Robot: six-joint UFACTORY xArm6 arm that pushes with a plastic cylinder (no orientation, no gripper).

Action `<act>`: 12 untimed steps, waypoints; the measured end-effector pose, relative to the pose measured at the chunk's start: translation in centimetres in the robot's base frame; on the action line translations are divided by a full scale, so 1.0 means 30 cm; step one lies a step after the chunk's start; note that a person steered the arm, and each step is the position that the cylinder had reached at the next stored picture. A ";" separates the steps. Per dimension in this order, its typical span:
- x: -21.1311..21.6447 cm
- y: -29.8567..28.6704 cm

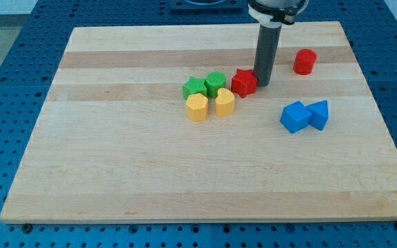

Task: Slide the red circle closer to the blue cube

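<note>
Just tip [262, 83] beside red star [243, 82]

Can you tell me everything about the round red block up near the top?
The red circle is a short, chunky cylinder, plain glossy red like painted wood or plastic. It stands upright on the wooden board, near the view's top right, alone and touching nothing. My tip is to its left, beside another red block.

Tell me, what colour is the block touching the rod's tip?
Red: the star-like red block beside my tip, in the camera view.
</note>
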State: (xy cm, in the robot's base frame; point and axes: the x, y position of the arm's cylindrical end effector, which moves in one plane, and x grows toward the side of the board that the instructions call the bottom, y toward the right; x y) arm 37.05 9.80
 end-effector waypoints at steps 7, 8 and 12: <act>-0.043 0.481; -0.125 0.535; -0.214 0.381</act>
State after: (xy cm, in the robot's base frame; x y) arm 30.62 21.23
